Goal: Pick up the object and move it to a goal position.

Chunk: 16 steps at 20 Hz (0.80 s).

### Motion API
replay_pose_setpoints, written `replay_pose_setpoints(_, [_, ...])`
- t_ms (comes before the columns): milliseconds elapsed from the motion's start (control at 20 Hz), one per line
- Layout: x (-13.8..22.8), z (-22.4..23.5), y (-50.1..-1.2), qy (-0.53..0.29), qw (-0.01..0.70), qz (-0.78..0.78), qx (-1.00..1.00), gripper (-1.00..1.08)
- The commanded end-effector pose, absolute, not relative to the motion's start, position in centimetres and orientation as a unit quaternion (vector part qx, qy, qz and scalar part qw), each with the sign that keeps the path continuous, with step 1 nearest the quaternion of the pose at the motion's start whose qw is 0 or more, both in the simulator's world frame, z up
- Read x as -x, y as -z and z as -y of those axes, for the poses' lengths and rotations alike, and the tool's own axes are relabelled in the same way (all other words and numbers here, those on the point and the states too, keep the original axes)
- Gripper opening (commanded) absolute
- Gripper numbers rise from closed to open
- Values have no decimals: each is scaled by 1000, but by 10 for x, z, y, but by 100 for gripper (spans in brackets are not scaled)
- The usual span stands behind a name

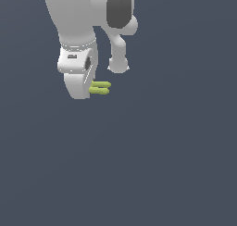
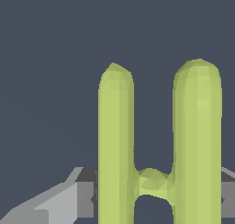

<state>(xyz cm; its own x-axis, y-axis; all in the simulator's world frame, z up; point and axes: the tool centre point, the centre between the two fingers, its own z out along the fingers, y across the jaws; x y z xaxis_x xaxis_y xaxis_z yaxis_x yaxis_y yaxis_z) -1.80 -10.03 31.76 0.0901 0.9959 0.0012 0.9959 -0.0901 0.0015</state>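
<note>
Closest to my wrist camera stood the yellow-green H-shaped piece [image 2: 156, 145], its two bars upright and joined by the short crossbar. My hand [image 2: 153, 193] was clamped on it, grey fingers [image 2: 85, 193] pressing either side. In the exterior view the piece [image 1: 100, 88] jutted from the hand [image 1: 90, 84] toward the exterior view's right.

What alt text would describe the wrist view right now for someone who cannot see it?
A yellow-green H-shaped piece fills the view, its two parallel bars joined by a short crossbar. Grey end effector fingers flank it on both sides, against a plain dark blue-grey background.
</note>
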Motion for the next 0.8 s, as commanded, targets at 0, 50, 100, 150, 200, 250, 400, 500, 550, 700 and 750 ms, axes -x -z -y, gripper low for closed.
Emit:
replay_pose_setpoints(0, [19, 101, -345, -1, 0, -675, -738, -100])
replay_pose_setpoints(50, [19, 102, -354, -1, 0, -674, -738, -100])
replay_pose_setpoints(100, [19, 102, -364, -1, 0, -674, -738, -100])
replay_pose_setpoints(150, [19, 103, -372, -1, 0, -674, -739, -100])
replay_pose_setpoints(200, [19, 103, -380, -1, 0, -674, -739, -100])
replay_pose_setpoints(250, [19, 104, -387, -1, 0, -674, -739, -100])
replay_pose_setpoints(400, [19, 105, -405, 0, 0, -674, -739, -100])
replay_pose_setpoints(500, [19, 106, -415, 0, 0, -674, -739, -100])
replay_pose_setpoints(550, [18, 106, -419, 0, 0, -673, -739, -100])
replay_pose_setpoints(700, [18, 107, -427, 0, 0, -673, -739, -100])
replay_pose_setpoints(750, [18, 107, -429, 0, 0, -673, -739, -100])
